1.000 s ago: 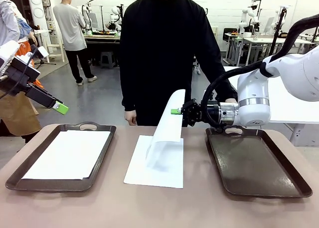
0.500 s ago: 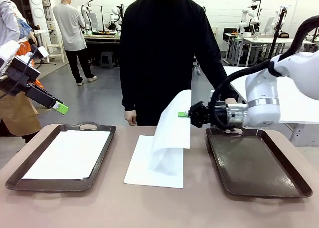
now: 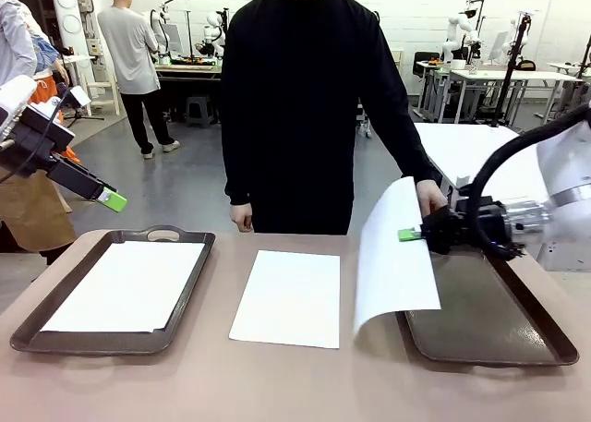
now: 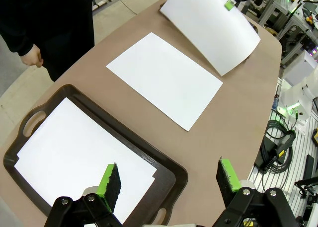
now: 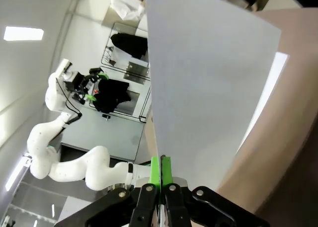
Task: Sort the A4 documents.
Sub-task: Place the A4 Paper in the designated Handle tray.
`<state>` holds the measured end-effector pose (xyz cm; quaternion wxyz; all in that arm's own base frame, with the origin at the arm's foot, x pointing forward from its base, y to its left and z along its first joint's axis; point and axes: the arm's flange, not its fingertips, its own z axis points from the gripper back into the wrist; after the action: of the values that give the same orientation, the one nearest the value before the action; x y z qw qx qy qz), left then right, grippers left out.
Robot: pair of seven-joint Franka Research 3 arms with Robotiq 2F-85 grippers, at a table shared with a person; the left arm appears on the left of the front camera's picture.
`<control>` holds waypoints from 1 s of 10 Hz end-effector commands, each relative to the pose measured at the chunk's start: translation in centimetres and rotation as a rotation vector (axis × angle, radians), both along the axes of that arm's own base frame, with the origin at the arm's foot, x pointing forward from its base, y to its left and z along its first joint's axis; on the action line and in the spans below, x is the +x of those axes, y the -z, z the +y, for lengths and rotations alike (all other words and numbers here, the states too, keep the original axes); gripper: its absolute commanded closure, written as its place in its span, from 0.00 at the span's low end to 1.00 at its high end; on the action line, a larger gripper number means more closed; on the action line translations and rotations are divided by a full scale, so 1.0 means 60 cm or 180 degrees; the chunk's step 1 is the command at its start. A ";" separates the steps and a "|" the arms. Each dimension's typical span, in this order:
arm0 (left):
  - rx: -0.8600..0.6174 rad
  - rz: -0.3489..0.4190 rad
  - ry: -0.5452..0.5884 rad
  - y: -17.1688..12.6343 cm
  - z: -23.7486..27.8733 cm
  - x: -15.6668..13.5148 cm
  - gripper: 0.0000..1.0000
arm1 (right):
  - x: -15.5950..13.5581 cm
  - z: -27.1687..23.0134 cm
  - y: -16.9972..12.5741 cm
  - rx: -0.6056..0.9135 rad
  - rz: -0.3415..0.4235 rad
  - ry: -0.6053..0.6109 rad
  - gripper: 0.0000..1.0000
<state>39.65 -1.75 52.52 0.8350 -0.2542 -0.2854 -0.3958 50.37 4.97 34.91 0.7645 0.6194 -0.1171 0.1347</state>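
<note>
The black right gripper point(image 3: 410, 235) has green pads point(image 3: 406, 235).

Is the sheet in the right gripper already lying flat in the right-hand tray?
No: the right gripper holds the sheet by one edge, hanging above the right tray's left rim.

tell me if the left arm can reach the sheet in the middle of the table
Probably yes: the left gripper hangs open above the left tray, and only bare table lies between it and the middle sheet.

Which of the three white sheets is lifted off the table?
The rightmost sheet, pinched at its edge by the right pincer and hanging. The middle sheet lies flat on the table, the left sheet flat in its tray.
</note>
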 end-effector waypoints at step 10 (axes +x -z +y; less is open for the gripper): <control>-0.0068 -0.0026 0.0036 0.003 0.001 0.000 0.00 | -0.004 -0.244 0.065 -0.0788 0.0834 0.0361 0.99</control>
<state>39.65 -1.76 52.52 0.8351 -0.2539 -0.2854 -0.3958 49.81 -9.34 30.57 0.8371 0.5438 -0.0507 0.0308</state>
